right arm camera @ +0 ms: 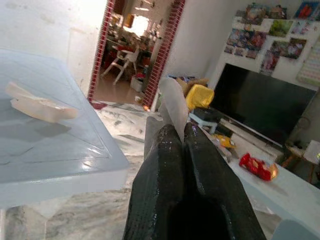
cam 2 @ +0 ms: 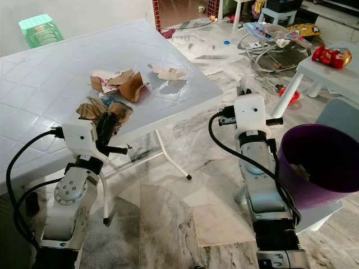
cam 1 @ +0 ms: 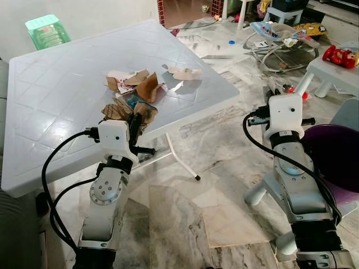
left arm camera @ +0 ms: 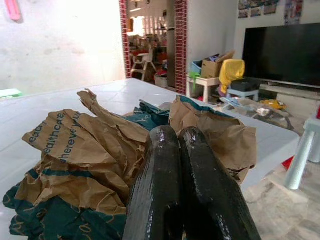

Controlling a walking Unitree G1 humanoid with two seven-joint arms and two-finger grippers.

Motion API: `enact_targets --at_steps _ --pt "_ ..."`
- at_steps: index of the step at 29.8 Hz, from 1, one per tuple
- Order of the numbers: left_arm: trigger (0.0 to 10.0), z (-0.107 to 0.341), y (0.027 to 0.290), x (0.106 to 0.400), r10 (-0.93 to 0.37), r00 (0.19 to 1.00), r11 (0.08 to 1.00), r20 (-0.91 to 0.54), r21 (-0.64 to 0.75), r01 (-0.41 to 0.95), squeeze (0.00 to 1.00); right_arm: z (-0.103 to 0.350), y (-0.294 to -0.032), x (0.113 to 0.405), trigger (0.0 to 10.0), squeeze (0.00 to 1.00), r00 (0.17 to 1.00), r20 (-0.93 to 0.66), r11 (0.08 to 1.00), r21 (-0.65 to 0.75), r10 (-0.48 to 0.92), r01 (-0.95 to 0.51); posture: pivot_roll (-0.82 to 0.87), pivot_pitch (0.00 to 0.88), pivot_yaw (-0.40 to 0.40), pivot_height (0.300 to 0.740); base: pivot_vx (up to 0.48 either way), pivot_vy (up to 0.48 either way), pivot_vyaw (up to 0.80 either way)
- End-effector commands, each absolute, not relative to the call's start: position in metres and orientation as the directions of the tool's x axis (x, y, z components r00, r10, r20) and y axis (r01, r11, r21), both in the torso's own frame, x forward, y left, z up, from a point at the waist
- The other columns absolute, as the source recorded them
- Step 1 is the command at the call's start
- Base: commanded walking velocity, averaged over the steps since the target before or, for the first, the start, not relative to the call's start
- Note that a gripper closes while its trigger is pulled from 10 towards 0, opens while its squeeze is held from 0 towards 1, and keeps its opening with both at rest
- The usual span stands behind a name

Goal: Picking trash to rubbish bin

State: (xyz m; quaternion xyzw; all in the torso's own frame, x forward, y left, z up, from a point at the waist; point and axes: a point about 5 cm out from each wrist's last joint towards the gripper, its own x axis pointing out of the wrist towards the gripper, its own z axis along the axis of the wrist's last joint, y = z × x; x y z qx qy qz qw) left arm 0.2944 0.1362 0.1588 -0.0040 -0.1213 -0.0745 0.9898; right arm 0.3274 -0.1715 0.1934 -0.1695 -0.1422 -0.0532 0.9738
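A white plastic table (cam 1: 67,106) with a moulded tile pattern is seen at 11 o'clock in the head views, standing on a marbled stone floor (cam 1: 185,224). Crumpled brown paper (cam 1: 137,84) is piled near the table's near edge, and a paler torn scrap (cam 1: 184,73) lies apart from it toward 1 o'clock. The left gripper (cam 1: 133,124) is held at the table's near edge, against the closest wad of paper; in the left wrist view its two black fingers (left arm camera: 160,175) are pressed together with no gap, and the printed brown and green paper is seen just beyond their tips, though whether any of it is pinched cannot be told. The right gripper (right arm camera: 175,132) is raised over the floor beyond the table's corner, at about 2 o'clock, with its fingers clenched together; a pale strip rises from the tips, and what it is cannot be made out. A purple bin (cam 2: 317,162) stands at 3 o'clock beside the right arm, with something pale inside it. A green plastic stool (cam 1: 47,31) is seen at 11 o'clock by the wall, a baby bouncer (cam 1: 280,42) at 1 o'clock, and red toys (cam 1: 341,56) on a low white table at 2 o'clock. A dark television (right arm camera: 260,107) and a brick-edged doorway (left arm camera: 150,40) are seen farther back.
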Motion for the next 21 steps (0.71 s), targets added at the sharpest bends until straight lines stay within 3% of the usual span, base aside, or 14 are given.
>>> enact_targets --at_steps 1,9,21 --pt "0.0 0.1570 0.1407 0.2937 -0.133 0.963 0.991 0.236 0.005 0.135 0.00 0.1995 -0.1691 0.3286 10.0 0.00 0.950 0.306 0.943 -0.298 -0.054 0.150 -0.03 0.058 0.036 0.740 0.000 0.000 -0.80" --pt "0.0 0.1570 0.1402 0.2936 -0.134 0.962 0.991 0.238 0.003 0.137 0.00 0.1996 -0.1708 0.3297 10.0 0.00 0.952 0.301 0.942 -0.299 -0.056 0.150 -0.04 0.059 0.035 0.740 0.000 -0.139 -0.80" --pt "0.0 0.1565 0.1392 0.2930 -0.134 0.962 0.990 0.237 -0.003 0.139 0.00 0.1995 -0.1713 0.3295 10.0 0.00 0.953 0.298 0.943 -0.300 -0.053 0.146 -0.04 0.060 0.034 0.740 0.000 0.000 -0.80"
